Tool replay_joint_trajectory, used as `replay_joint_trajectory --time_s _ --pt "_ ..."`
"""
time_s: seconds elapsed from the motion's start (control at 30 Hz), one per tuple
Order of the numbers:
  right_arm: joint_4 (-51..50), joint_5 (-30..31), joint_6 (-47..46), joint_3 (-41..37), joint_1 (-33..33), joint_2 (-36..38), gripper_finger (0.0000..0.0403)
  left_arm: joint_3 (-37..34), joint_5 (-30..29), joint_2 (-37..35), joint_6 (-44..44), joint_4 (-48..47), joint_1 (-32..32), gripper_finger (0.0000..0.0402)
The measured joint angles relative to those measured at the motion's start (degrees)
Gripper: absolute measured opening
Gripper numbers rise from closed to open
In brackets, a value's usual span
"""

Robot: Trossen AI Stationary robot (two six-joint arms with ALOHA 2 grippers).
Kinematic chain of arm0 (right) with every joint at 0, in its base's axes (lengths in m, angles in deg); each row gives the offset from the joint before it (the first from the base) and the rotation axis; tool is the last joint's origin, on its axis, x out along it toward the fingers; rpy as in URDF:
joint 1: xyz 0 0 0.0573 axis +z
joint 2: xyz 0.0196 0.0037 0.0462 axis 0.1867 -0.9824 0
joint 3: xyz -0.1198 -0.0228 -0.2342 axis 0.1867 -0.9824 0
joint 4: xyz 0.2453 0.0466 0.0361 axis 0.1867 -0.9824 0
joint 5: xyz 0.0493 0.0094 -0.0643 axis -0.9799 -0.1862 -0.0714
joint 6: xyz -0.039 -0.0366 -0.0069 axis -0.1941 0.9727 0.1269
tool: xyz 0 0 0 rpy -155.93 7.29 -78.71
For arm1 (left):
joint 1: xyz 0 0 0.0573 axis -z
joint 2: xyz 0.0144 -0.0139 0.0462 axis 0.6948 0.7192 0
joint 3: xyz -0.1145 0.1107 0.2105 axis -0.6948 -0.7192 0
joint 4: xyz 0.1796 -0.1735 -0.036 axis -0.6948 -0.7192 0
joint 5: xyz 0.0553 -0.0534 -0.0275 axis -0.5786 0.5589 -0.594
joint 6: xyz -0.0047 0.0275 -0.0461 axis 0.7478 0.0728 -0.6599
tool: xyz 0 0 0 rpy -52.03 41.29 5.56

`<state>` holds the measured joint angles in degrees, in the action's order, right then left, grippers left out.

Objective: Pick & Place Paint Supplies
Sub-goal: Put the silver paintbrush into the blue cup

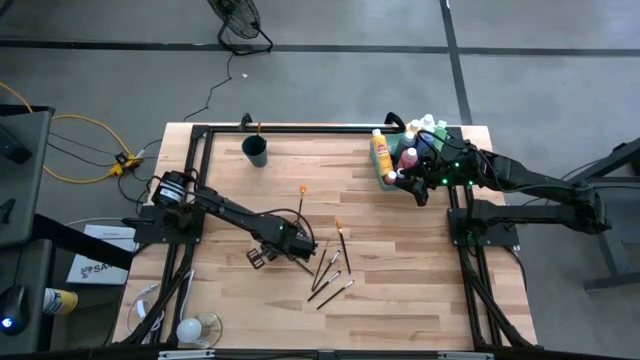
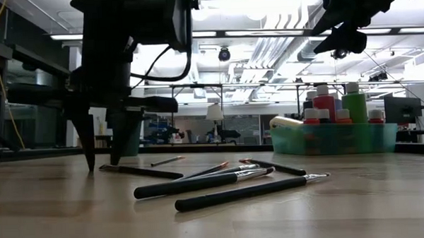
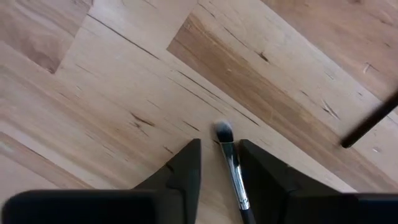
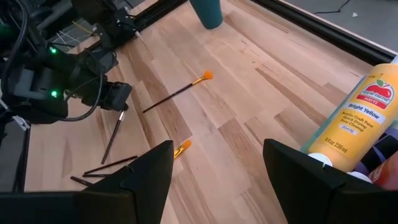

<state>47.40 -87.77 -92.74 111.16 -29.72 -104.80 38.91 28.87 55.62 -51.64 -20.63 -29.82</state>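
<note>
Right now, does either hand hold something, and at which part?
Left hand straddles a thin dark-handled paintbrush at its metal ferrule, not clearly gripping. Right hand is open, empty.

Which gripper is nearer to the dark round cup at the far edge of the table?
Left. The left gripper is at mid-table, its fingers straddling a thin dark-handled paintbrush, nearer the dark round cup. The right gripper hovers by the translucent green rectangular tray, farther away.

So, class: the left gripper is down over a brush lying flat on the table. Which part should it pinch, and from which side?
Pinch the thin handle just behind the metal collar of the brush, coming straight down from above. It lies flat on the table between the left gripper's fingers, which straddle it crosswise, so closing across the narrow shaft probably holds best. Avoid the soft bristles.
</note>
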Motion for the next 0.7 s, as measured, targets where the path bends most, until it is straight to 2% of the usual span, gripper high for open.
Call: replay_joint_trajectory --time_s 0.33,0.6,0.7 --pt "-1.3 0.0 0.0 0.0 0.0 0.0 0.0243 -0.1 -0.8 0.0 1.3 -0.5 -0.3 0.001" --pt "-1.3 0.0 0.0 0.0 0.0 0.0 0.0243 -0.1 -2.4 0.1 3.7 -0.4 -0.2 0.0003" --pt "-1.3 -0.9 0.1 0.0 0.0 0.0 0.0243 -0.3 -5.4 -0.4 6.0 -1.0 -0.3 0.0002"
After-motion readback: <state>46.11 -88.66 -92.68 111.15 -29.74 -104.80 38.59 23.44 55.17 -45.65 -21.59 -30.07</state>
